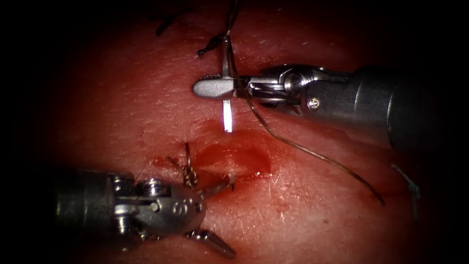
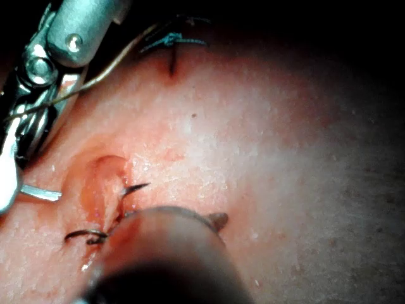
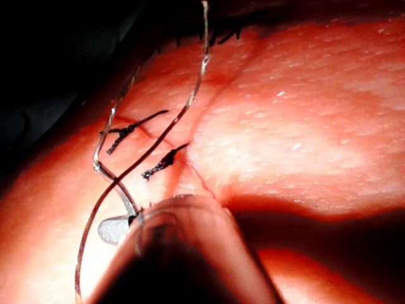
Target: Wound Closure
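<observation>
My right tool (image 1: pixel 211 88) reaches in from the right, its jaws shut on the curved needle (image 1: pixel 226 105) near the middle of its curve. The needle stands crosswise to the jaws, just beyond the open cut (image 1: pixel 234 161), and is driven through the tissue at the cut. Its bright part goes down into the tissue at the cut's far edge. Thread (image 1: pixel 312 152) runs from the top past the jaws and trails off to the right over the tissue. My left tool (image 1: pixel 222 215) sits at the lower left, open and holding nothing, with its upper jaw tip at the cut's near edge.
A tied stitch with short cut ends (image 1: pixel 189 173) sits at the left end of the cut. An older knot (image 1: pixel 210 46) lies farther up the closed line, with two dark stitches (image 3: pixel 130 130) (image 3: pixel 161 163) there. Red fluid wets the tissue (image 1: pixel 317 220) around the cut.
</observation>
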